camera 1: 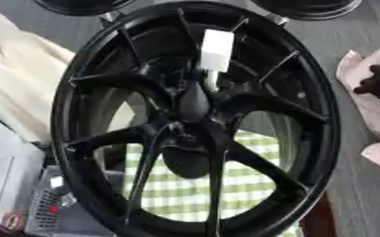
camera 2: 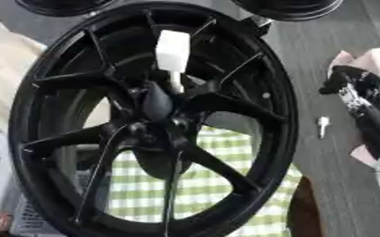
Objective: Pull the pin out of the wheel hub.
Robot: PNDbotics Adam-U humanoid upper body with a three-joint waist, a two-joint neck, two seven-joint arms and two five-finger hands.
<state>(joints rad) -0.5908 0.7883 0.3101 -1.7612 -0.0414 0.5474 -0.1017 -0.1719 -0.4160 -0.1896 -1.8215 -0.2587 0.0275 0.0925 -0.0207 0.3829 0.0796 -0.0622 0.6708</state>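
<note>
Right hand (camera 2: pixel 364 99) shows at the right edge, black, lying well apart from the wheel over a pink cloth (camera 1: pixel 364 69); whether its fingers are curled or straight I cannot tell. No left hand in either view.

Black alloy wheel (camera 2: pixel 262 139) stands tilted, filling the middle. A white pin (camera 2: pixel 173 53) with a blocky head sticks up out of the wheel hub (camera 2: pixel 157 120), its thin shank going down between the spokes near the centre. So one pin sits seated in the hub, with nothing holding it.

A second, small white pin-like piece (camera 2: pixel 323 125) lies on the grey table (camera 2: pixel 323 55), right of the rim and near the hand. It may be a pin already drawn, or merely a spare; I cannot settle which.

Around: green-checked cloth (camera 2: pixel 225 185) seen through the spokes, beige fabric (camera 1: pixel 15 83) at left, two dark rims (camera 2: pixel 287 7) at the far edge. Spokes crowd the pin's shank; its head stands free above them.
</note>
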